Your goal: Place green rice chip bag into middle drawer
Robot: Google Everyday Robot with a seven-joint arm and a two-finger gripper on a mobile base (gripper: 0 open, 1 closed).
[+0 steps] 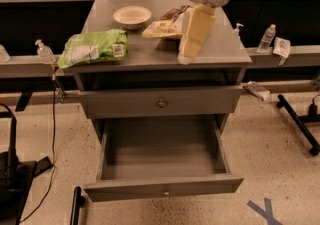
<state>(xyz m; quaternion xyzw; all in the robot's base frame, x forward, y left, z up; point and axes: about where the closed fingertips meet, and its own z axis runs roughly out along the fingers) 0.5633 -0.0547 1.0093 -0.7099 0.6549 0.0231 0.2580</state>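
Found gripper [186,58] over surface [155,53], right of centre, grip fully open; saw green rice chip bag [93,48] well left of it, long axis crosswise.

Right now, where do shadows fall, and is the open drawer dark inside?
Camera view: the middle drawer is softly lit inside, darker toward its back; the claw hangs over the right of the cabinet top, with no hard shadow under it; the green rice chip bag shows no glare.

Your rice chip bag [92,48] sits left-front on the cabinet top [150,55], bowl [132,17] behind it, gripper [186,57] hanging upper centre; middle drawer [162,187] sticks out bottom centre.
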